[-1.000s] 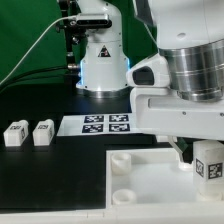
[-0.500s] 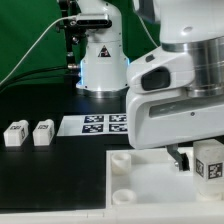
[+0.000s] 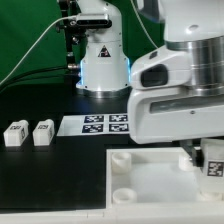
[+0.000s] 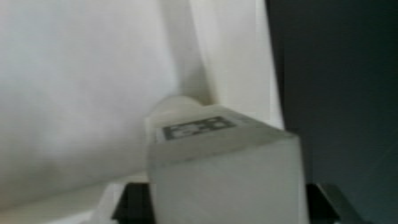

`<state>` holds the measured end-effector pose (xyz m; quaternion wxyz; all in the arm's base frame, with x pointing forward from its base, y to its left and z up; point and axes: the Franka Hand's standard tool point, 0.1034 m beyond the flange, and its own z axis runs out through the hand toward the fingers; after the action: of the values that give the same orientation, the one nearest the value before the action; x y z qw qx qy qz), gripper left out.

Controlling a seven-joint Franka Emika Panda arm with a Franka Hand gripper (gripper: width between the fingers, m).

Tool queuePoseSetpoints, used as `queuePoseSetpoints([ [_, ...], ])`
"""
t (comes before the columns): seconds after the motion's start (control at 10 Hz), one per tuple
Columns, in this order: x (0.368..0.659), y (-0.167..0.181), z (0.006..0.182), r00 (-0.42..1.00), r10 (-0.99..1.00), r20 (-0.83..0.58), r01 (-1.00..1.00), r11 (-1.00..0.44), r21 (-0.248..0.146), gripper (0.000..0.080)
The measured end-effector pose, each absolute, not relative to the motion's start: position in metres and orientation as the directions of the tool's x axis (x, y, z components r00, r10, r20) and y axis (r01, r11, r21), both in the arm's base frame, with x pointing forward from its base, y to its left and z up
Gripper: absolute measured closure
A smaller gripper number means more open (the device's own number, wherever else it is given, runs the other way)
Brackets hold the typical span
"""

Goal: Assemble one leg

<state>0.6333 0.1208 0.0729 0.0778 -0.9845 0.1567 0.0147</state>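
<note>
White stubby plastic leg (image 4: 222, 160) with black-and-white tag, clamped in the hand (image 4: 228, 200) over large white square socketed board (image 3: 150, 172); two matching legs (image 3: 15, 133) (image 3: 42, 132) well apart from it.

**Where the parts lie**

On the black table (image 3: 50, 185), at the exterior view's left, a small stubby white plastic leg block (image 3: 15, 133) stands with a second leg block (image 3: 42, 132) just to its right. Further right lies the thin flat white marker board (image 3: 100, 124), in front of the white robot base (image 3: 103, 65). Nearer the camera lies the large white square board with round corner sockets (image 3: 150, 178). Over its right side, a third leg block (image 3: 213, 160) sits between the fingers of the gripper (image 4: 222, 205).
</note>
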Motion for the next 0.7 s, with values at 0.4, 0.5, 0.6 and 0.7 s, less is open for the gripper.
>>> queuePoseSetpoints([
  [0.4, 0.637, 0.112, 0.070, 0.625, -0.763, -0.163, -0.780, -0.608, -0.146, 0.0494],
  [0.5, 0.636, 0.111, 0.069, 0.479, -0.855, -0.197, -0.878, -0.462, -0.129, 0.0495],
  [0.6, 0.637, 0.110, 0.069, 0.291, -0.928, -0.234, -0.956, -0.275, -0.099, 0.0495],
  [0.7, 0.637, 0.112, 0.069, 0.127, -0.957, -0.262, -0.991, -0.114, -0.063, 0.0495],
])
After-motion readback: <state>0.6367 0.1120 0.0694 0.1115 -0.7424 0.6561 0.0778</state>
